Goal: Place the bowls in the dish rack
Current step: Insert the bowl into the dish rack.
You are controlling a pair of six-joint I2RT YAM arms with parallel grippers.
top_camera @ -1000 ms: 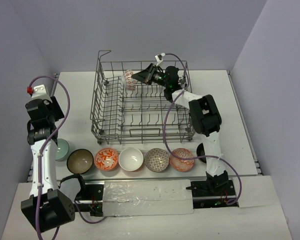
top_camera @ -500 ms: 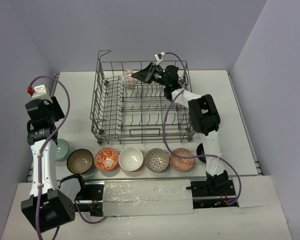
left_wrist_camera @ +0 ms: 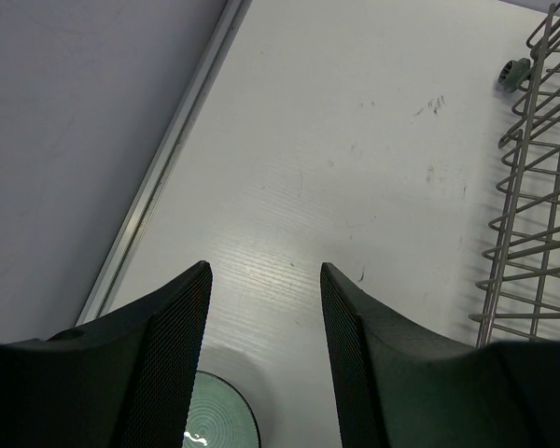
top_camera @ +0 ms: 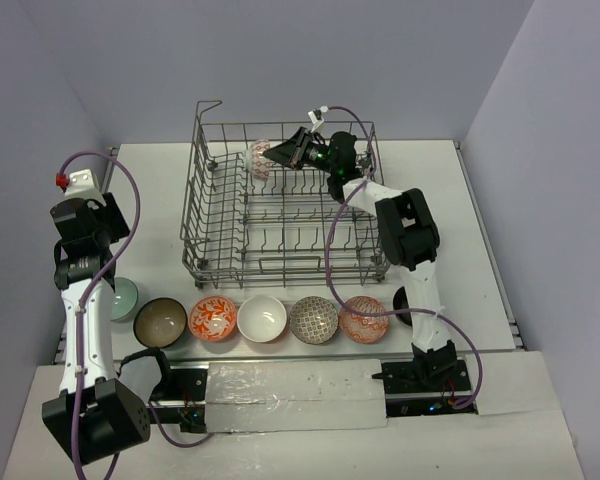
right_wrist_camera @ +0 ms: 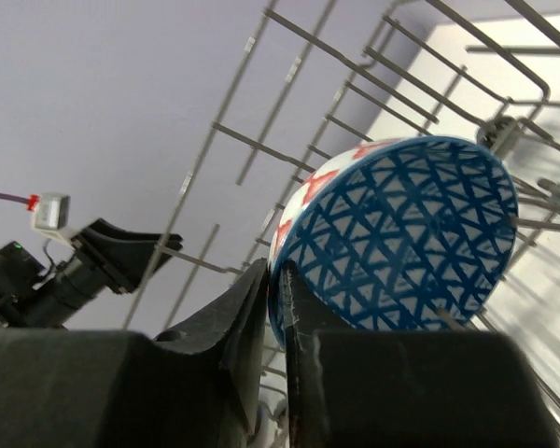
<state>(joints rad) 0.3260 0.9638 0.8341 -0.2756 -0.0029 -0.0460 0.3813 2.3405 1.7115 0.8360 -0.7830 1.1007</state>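
The grey wire dish rack point(top_camera: 212, 200) stands at the table's middle back. My right gripper point(top_camera: 280, 152) is shut on the rim of a bowl point(top_camera: 260, 158) that is red-patterned outside and has a blue lattice inside point(right_wrist_camera: 401, 233). It holds the bowl on edge at the rack's back wall; the gripper also shows in the right wrist view point(right_wrist_camera: 278, 280). My left gripper point(left_wrist_camera: 264, 280) is open and empty above the table, over a pale green bowl point(left_wrist_camera: 215, 422). Brown point(top_camera: 161, 321), orange-patterned point(top_camera: 213, 318), white point(top_camera: 262, 318), grey-patterned point(top_camera: 313, 320) and red-patterned point(top_camera: 364, 319) bowls form a row before the rack.
The pale green bowl point(top_camera: 125, 298) ends the row at the left. A black bowl point(top_camera: 404, 305) is partly hidden behind the right arm. Rack wires point(left_wrist_camera: 532, 187) lie right of my left gripper. A rail point(left_wrist_camera: 159, 177) marks the table's left edge.
The right gripper with its bowl has barely moved. The left arm has not moved.
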